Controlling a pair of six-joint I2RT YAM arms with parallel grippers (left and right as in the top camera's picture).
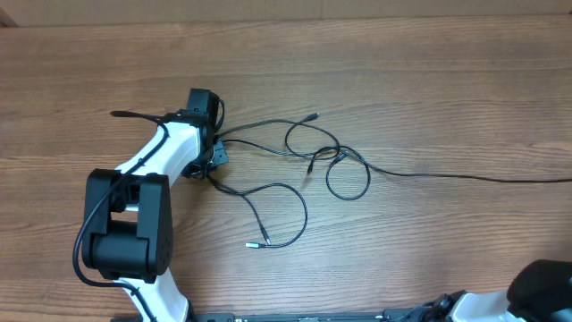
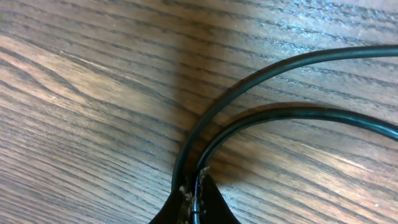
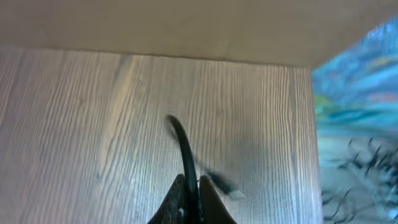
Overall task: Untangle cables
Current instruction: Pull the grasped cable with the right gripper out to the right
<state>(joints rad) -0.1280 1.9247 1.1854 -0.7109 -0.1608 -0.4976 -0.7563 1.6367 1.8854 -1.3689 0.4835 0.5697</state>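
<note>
The left claw (image 2: 194, 200) held two strands of the cables (image 2: 298, 112) and the right claw (image 3: 191, 199) pinched one, so a slow, gentle pull apart looked best.

Overhead, the light is even and the frame sharp; the cables (image 1: 338, 155) cast only faint, soft shadows on the table (image 1: 402, 72). The left wrist view is crisp, with a pale sheen at upper centre. The right wrist view is motion-blurred, its right edge smeared blue-green.
</note>
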